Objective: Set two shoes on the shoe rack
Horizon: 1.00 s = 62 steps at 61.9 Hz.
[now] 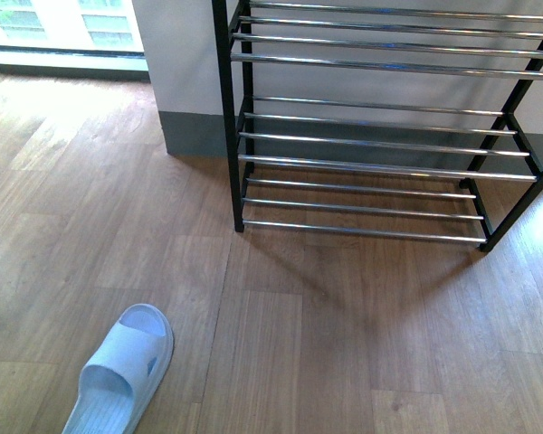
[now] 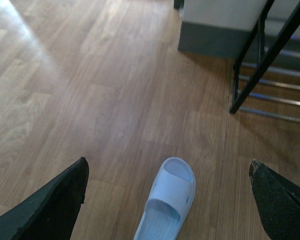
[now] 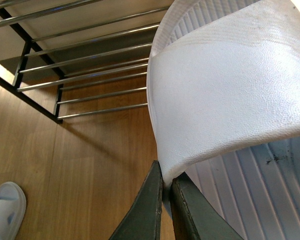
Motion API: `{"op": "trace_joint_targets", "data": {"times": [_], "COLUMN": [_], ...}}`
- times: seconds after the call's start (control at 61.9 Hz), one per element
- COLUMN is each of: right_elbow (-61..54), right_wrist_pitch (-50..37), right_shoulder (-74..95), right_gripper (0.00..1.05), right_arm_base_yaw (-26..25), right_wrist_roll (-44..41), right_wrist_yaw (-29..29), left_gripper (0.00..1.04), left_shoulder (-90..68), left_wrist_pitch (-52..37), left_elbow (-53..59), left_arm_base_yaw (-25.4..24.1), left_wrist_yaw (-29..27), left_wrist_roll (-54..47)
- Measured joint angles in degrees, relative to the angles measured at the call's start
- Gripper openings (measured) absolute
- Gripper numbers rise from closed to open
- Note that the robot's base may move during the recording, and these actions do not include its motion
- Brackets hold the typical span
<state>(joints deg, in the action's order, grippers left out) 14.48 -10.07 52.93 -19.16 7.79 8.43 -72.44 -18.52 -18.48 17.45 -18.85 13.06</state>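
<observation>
The shoes here are two white slippers. One slipper (image 1: 122, 371) lies on the wooden floor at the front left, toe pointing away; in the left wrist view that slipper (image 2: 167, 200) sits below my open left gripper (image 2: 168, 166), between its spread fingers and untouched. My right gripper (image 3: 165, 177) is shut on the edge of the other white slipper's strap (image 3: 225, 85), held up in the air. The shoe rack (image 1: 238, 117), black-framed with chrome bars, stands ahead to the right, also showing as the rack (image 3: 90, 70) beyond the held slipper. Neither arm appears in the front view.
A white wall with a grey baseboard (image 1: 195, 136) runs behind the rack, and its corner juts out just left of the frame. A bright window (image 1: 54, 27) is at the far left. Wooden floor (image 1: 344, 344) stretches between me and the rack.
</observation>
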Motion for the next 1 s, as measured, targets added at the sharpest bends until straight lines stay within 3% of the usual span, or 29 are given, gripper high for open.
{"op": "trace_joint_targets", "data": {"times": [0.178, 0.356, 0.663, 1.002], "right_elbow": [0.00, 0.00, 0.00, 0.00], "right_wrist_pitch": [0.00, 0.00, 0.00, 0.00], "right_shoulder": [0.00, 0.00, -0.02, 0.00], "right_gripper": [0.02, 0.02, 0.02, 0.02], "right_arm_base_yaw": [-0.02, -0.02, -0.02, -0.02], "right_wrist_roll": [0.00, 0.00, 0.00, 0.00], "right_wrist_yaw": [-0.02, 0.00, 0.00, -0.02], "left_gripper": [0.95, 0.95, 0.95, 0.95], "left_shoulder": [-26.29, -45.72, -68.63, -82.90], "left_wrist_pitch": [-3.02, -3.13, -2.10, 2.54], "left_elbow": [-8.44, -16.33, -28.04, -40.19], "left_arm_base_yaw": [1.05, 0.11, -3.30, -6.49], "left_wrist_yaw": [0.66, -3.82, -6.10, -8.24], "left_wrist_roll": [-1.64, -6.25, -12.11, -17.05]}}
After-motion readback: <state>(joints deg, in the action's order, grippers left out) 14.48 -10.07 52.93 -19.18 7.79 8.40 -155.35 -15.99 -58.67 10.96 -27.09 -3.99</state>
